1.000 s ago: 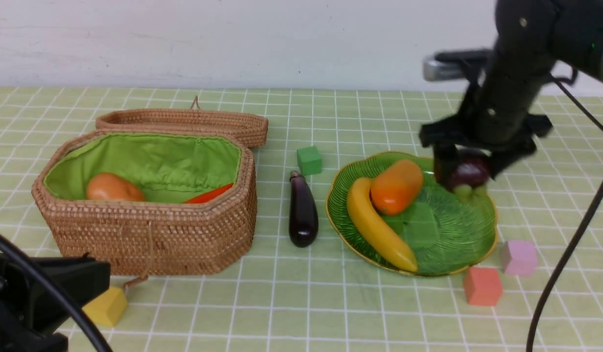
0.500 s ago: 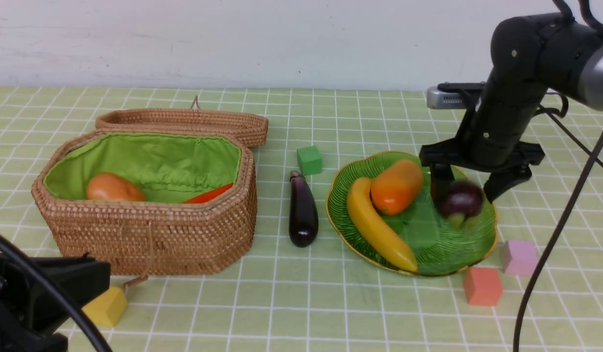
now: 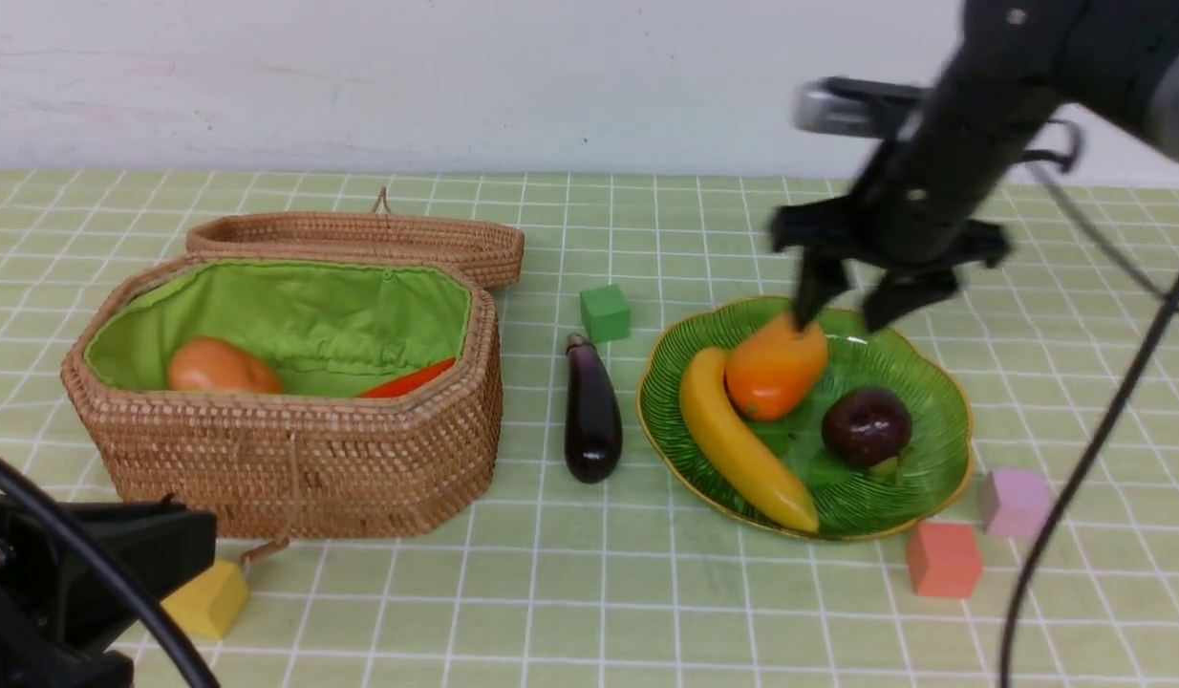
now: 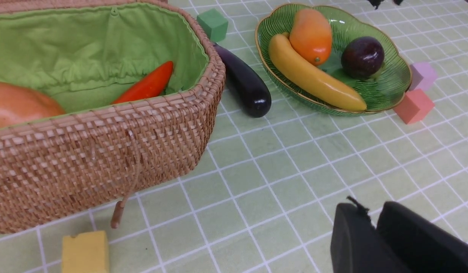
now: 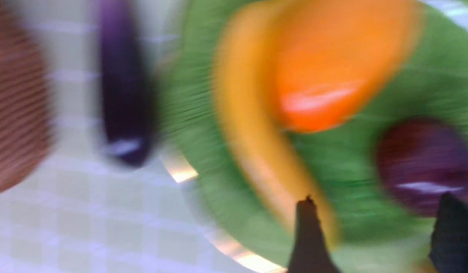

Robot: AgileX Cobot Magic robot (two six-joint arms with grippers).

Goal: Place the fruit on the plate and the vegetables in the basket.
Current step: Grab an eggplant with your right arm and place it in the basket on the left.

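The green plate [image 3: 933, 459] holds the yellow banana [image 3: 733, 444], the orange mango [image 3: 776, 368] and the dark purple mangosteen [image 3: 867, 427]. My right gripper [image 3: 847, 306] is open and empty above the plate's far rim, over the mango; its view is blurred. The wicker basket [image 3: 293, 459] holds the potato [image 3: 222, 368] and the red pepper [image 3: 408, 379]. The purple eggplant [image 3: 591, 411] lies on the table between basket and plate. My left gripper [image 4: 372, 222] is slightly open and empty, low near the table's front left.
A green cube [image 3: 605, 312] sits behind the eggplant. A pink cube [image 3: 1015, 503] and a salmon cube [image 3: 943, 559] lie by the plate's near right rim. A yellow cube [image 3: 207, 599] lies in front of the basket. The basket's lid [image 3: 360, 239] lies open behind it.
My right gripper let go of the mangosteen, which dropped onto the plate's right side. The gripper then rose and swung left over the mango. The left arm has not moved.
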